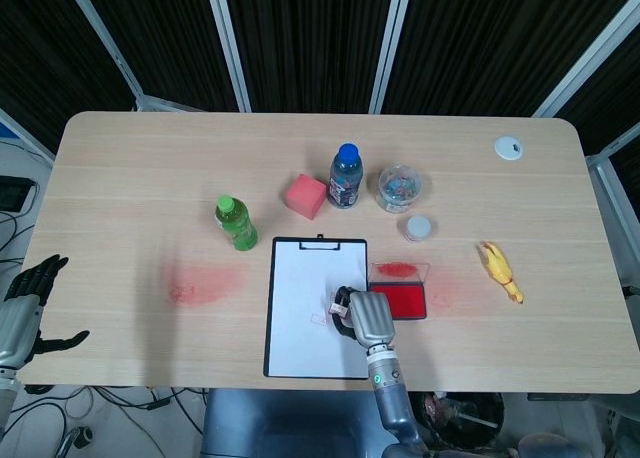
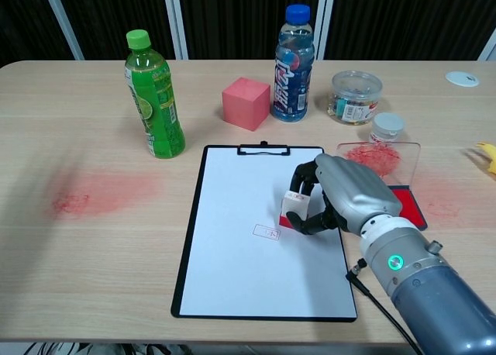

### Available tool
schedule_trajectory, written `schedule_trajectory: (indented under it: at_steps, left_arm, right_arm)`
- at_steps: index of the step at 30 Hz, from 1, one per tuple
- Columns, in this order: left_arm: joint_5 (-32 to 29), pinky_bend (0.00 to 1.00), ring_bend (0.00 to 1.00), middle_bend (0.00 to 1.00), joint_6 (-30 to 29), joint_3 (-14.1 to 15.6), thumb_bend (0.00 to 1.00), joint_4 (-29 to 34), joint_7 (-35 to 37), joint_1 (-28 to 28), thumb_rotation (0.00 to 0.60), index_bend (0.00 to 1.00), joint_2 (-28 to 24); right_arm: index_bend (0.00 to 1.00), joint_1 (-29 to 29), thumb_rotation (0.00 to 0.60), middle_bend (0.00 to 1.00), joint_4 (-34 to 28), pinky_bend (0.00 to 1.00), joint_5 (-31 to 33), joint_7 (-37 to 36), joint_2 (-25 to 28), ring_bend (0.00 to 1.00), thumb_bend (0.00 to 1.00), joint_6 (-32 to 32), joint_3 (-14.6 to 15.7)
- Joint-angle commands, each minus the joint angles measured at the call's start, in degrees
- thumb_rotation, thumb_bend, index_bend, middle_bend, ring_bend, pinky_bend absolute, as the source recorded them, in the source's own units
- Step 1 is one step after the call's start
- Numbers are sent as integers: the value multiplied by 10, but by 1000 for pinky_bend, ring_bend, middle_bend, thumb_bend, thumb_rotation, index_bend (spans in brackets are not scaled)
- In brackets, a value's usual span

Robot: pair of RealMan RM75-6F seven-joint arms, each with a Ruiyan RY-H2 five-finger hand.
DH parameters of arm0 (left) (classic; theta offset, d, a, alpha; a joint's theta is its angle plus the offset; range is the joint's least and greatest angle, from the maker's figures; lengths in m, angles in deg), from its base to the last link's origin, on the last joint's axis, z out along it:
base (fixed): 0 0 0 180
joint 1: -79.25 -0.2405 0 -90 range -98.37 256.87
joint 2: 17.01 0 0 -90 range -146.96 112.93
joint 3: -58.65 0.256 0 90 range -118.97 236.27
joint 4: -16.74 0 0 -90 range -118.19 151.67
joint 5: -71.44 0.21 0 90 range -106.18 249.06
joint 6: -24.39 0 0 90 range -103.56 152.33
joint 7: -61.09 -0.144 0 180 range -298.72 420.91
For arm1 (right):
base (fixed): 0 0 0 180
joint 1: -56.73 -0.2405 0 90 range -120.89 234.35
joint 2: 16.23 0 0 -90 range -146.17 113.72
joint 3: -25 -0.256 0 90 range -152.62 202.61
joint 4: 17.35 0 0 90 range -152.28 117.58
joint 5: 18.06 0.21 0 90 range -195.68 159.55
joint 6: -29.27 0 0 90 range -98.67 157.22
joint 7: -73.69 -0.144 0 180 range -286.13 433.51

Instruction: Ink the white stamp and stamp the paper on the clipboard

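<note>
White stamp (image 2: 293,208) sat pinched in the robot's right hand (image 2: 341,194), its fingers curled around the small block and its red underside tipped just off the paper (image 2: 256,270), a little to the right of the sheet's middle. Just beside it, on the left, a faint rectangular imprint (image 2: 266,232) showed on the page, so I judged the stamping itself was done, or very nearly so, with the stamp lifted off the mark. The clipboard (image 2: 188,239) lay square near the front edge of the table (image 1: 130,178), its clip at the far end. The red ink pad (image 1: 405,301) stood open just right of the clipboard, its clear lid (image 2: 387,160) folded back and smeared with red, which fitted a stamp that was already inked.

The left hand (image 1: 28,303) hung off the near left corner of the table, fingers spread, holding nothing, well apart from the work.

What seemed left, to my eye, was only setting the stamp down somewhere. Whether the imprint was crisp I could not tell; it looked pale from both views. A green bottle (image 2: 155,96), a blue-capped bottle (image 2: 292,64) and a pink cube (image 2: 246,103) stood beyond the clipboard, untouched.
</note>
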Motion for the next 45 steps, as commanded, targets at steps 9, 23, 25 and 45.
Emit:
schedule_trajectory:
  at_steps: [9,23,25,45]
  left_arm:
    - [-1,0,0,0,0,0,13,0,0,0,600,0,0]
    - [-1,0,0,0,-1,0,12,-1,-1,0,600,0,0]
    - [-2,0,0,0,-1,-1,13,0,0,0,600,0,0]
    - [-2,0,0,0,0,0,13,-1,-3,0,600,0,1]
  right_arm:
    - [937,3,600,805,3,874,-1,1,-3,866,657,1,0]
    - [937,7,600,805,5,874,-2,2,-4,866,657,3,2]
    - [937,7,600,805,5,874,-2,3,-5,866,657,3,2]
    - [937,5,600,805,4,874,-15,-8,-4,866,657,-2,-10]
